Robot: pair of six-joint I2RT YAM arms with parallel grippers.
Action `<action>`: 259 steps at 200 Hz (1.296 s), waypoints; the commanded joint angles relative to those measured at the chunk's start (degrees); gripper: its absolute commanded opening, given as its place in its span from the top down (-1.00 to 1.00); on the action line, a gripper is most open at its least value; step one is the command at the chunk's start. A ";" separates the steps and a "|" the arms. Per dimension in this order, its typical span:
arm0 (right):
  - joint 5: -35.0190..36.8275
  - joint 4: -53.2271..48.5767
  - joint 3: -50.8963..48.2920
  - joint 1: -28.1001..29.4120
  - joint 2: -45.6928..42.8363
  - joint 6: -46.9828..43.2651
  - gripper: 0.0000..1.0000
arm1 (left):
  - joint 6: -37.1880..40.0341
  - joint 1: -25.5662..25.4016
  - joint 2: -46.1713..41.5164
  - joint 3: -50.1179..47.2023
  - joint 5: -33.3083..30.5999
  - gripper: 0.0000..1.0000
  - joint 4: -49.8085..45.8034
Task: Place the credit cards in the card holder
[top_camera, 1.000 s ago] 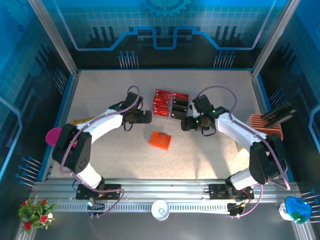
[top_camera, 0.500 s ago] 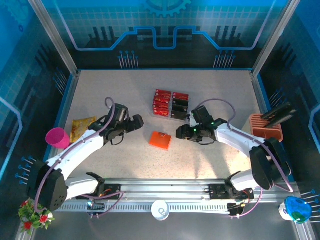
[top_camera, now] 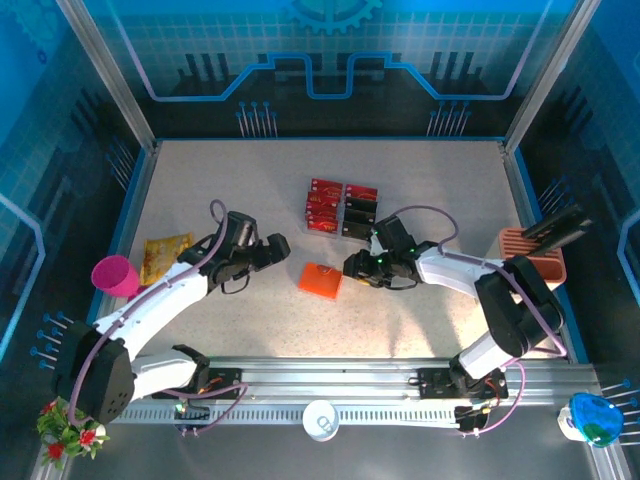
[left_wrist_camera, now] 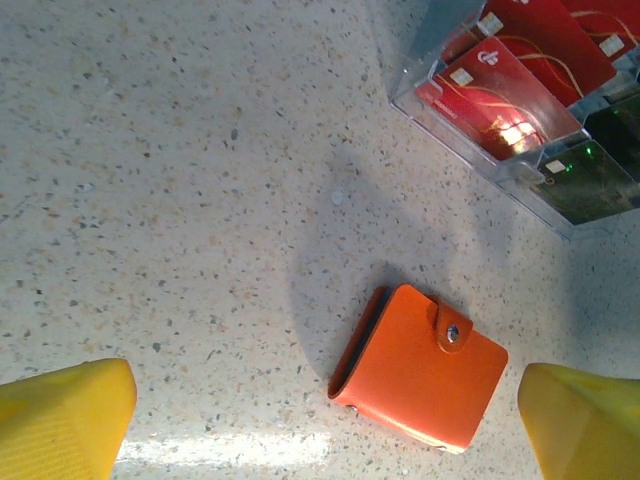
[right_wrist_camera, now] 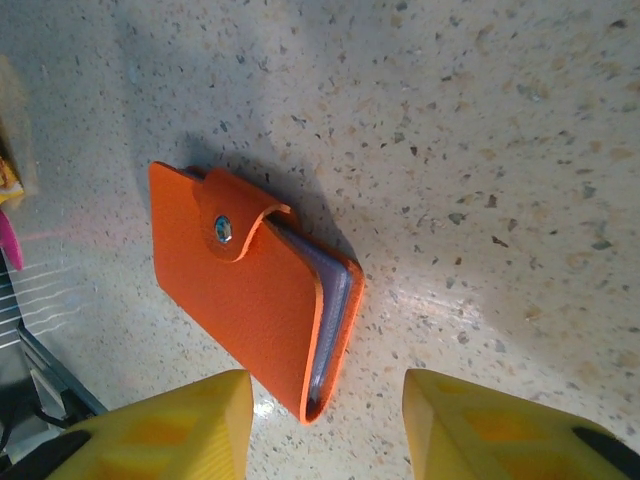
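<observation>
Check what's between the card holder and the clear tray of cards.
Nothing; bare speckled table separates card holder and clear tray, clearest in the left wrist view.

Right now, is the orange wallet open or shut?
Shut. The card holder lies flat on the table, its snap tab buttoned over the front cover.

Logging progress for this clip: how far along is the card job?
Done: nothing; the cards sit in the tray, and the wallet lies snapped shut. In hand: nothing; right hand closing beside the wallet, left hand open. Left: open wallet, move cards.
</observation>
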 commanded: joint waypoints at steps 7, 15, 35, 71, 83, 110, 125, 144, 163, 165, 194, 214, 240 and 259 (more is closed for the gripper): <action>0.04 3.30 2.12 1.36 3.23 2.33 0.14 | 0.20 0.51 1.93 -0.63 3.35 -0.99 2.33; 0.12 3.77 2.46 1.53 3.89 2.74 0.14 | -0.05 0.47 2.28 -0.63 3.63 -0.98 2.71; 0.06 5.27 3.05 1.97 5.29 3.77 0.14 | -0.26 0.46 3.07 -0.50 4.53 -0.99 3.52; -0.68 6.62 4.41 2.44 7.59 4.46 0.24 | 0.26 0.46 3.99 0.01 4.88 -0.99 3.74; -0.86 7.24 4.66 2.57 8.29 4.89 0.27 | 0.40 0.46 4.21 0.06 4.97 -0.98 3.74; -1.97 9.57 4.57 2.66 9.83 6.13 0.41 | 0.45 0.46 4.55 0.17 5.20 -0.98 3.50; -2.71 11.04 4.27 2.65 10.26 6.77 0.62 | 0.27 0.46 4.58 0.18 5.37 -0.98 3.40; -3.72 13.07 3.52 2.70 10.12 7.71 0.95 | -0.72 0.56 4.59 0.05 6.52 -0.99 4.60; -5.50 16.32 2.41 2.37 9.19 9.69 1.00 | -5.47 0.55 3.87 0.65 5.03 -0.99 5.19; -5.72 16.76 2.22 2.35 8.92 10.07 1.00 | -5.87 0.59 3.68 0.71 4.92 -0.99 5.22; -7.77 21.98 1.18 1.67 4.28 15.25 1.00 | -11.71 1.05 0.97 2.52 7.34 -0.98 7.22; -7.71 24.68 2.31 0.98 0.20 18.52 1.00 | -16.89 1.07 -1.66 3.78 8.05 -0.99 10.09; -5.54 28.01 4.23 -0.27 -3.94 23.60 1.00 | -21.94 1.25 -3.93 5.88 7.61 -0.99 14.04; -2.43 31.32 5.40 -1.16 -6.06 27.75 1.00 | -24.40 1.27 -3.86 8.09 7.91 -0.99 14.97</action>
